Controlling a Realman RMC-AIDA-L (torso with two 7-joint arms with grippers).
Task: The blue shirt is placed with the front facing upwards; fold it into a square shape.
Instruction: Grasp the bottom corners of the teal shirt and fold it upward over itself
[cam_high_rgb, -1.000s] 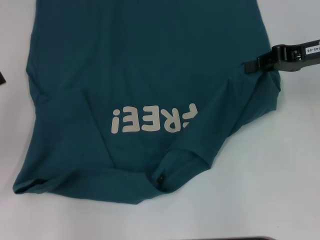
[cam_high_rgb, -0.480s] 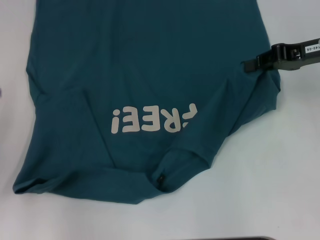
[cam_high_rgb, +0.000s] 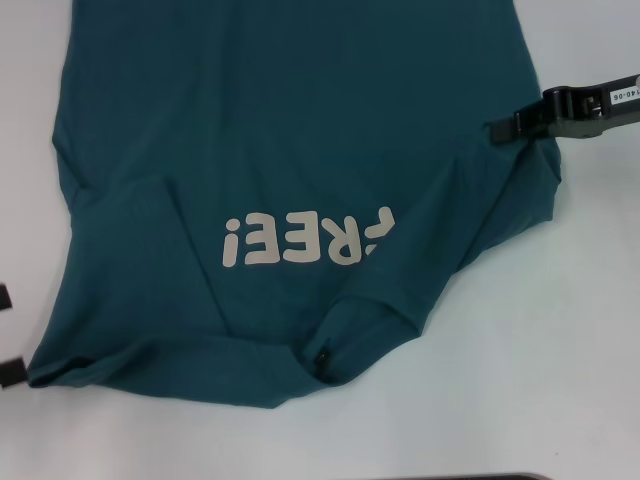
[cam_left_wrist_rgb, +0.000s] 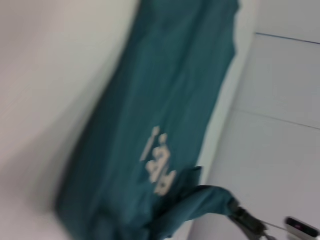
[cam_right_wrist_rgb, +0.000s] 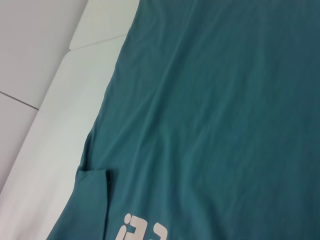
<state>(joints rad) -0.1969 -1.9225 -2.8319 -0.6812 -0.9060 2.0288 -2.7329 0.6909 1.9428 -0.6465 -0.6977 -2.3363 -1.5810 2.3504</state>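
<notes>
The blue shirt (cam_high_rgb: 300, 150) is gripped at its sleeve by the right hand (cam_high_rgb: 515, 125); the left hand (cam_high_rgb: 8, 335), state indiscernible, is at the opposite sleeve; an inward fold is judged next.

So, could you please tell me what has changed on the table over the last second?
The left gripper has come back into the head view at the left edge, now beside the blue shirt near its left sleeve corner; half a second ago it was nearly out of sight. The right gripper stays at the shirt's right sleeve edge, and the shirt lies as before.
</notes>
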